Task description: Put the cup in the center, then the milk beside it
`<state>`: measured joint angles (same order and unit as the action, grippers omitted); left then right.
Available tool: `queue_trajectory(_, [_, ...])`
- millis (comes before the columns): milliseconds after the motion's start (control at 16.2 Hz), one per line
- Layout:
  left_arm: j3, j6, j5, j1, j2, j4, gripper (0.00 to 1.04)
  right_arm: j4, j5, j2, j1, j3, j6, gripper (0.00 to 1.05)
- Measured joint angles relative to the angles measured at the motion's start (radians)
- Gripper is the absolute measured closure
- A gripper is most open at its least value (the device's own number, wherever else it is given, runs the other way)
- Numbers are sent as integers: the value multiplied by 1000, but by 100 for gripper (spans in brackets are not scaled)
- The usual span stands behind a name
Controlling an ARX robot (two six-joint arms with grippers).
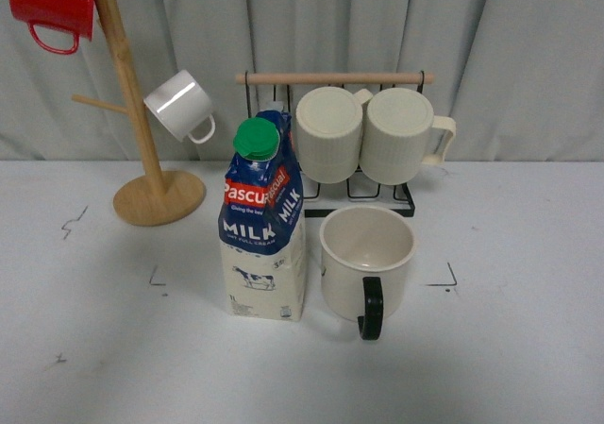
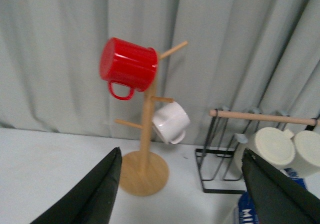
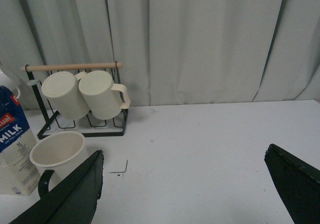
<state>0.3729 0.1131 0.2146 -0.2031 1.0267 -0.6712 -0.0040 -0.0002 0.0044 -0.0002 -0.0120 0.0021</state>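
The cup (image 1: 366, 259), a wide cream mug with a black loop handle turned toward me, stands upright inside the center (image 1: 193, 301), the white patch bounded by black corner marks. The milk (image 1: 264, 226), a blue and cream carton with a green cap, stands upright close to the cup's left side. Neither gripper shows in the front view. My left gripper (image 2: 182, 194) is open and empty, raised above the table, with the milk's blue top (image 2: 245, 209) by one finger. My right gripper (image 3: 185, 189) is open and empty over bare table; the cup (image 3: 57, 151) and milk (image 3: 15, 144) lie off to one side.
A wooden mug tree (image 1: 142, 131) at the back left holds a red mug (image 1: 52, 4) and a small white mug (image 1: 179, 105). A black wire rack (image 1: 377, 193) behind the cup holds two ribbed cream mugs (image 1: 330, 133). A grey curtain hangs behind.
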Motion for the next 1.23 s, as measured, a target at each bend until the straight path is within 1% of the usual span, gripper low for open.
queue_trajectory(62, [-51, -45, -17, 21, -43, -10, 44, 1, 0, 0, 0, 0, 0, 6])
queue_trajectory(123, [-112, -75, -51, 41, -78, -5, 60, 1, 0, 0, 0, 0, 0, 6])
queue_trajectory(185, [-152, -89, -71, 59, -111, 0, 73, 0, 0, 0, 0, 0, 0, 6])
queue_trajectory(246, [-175, -95, -84, 74, -150, 5, 84, 0, 0, 0, 0, 0, 0, 6])
queue_trajectory(369, [-204, -95, -101, 93, -207, 16, 100, 1, 0, 0, 0, 0, 0, 6])
queue_trajectory(431, [-225, -97, -112, 105, -238, 30, 103, 1, 0, 0, 0, 0, 0, 6])
queue_trajectory(492, [-251, -97, -124, 117, -270, 52, 103, 1, 0, 0, 0, 0, 0, 6])
queue_trajectory(554, [-273, -98, -203, 183, -320, 78, 103, 1, 0, 0, 0, 0, 0, 6])
queue_trajectory(615, [-283, -98, -200, 207, -352, 95, 103, 1, 0, 0, 0, 0, 0, 6])
queue_trajectory(862, [-325, -98, -214, 201, -489, 190, 103, 0, 0, 0, 0, 0, 0, 6])
queue_trajectory(923, [-336, -98, -214, 201, -517, 194, 103, 1, 0, 0, 0, 0, 0, 6])
queue_trajectory(985, [-360, -98, -214, 201, -525, 159, 103, 1, 0, 0, 0, 0, 0, 6])
queue_trajectory(1046, [-362, -98, -214, 201, -546, 207, 103, 0, 0, 0, 0, 0, 0, 6])
queue_trajectory(1231, [-362, -98, -214, 201, -588, 245, 103, 1, 0, 0, 0, 0, 0, 6])
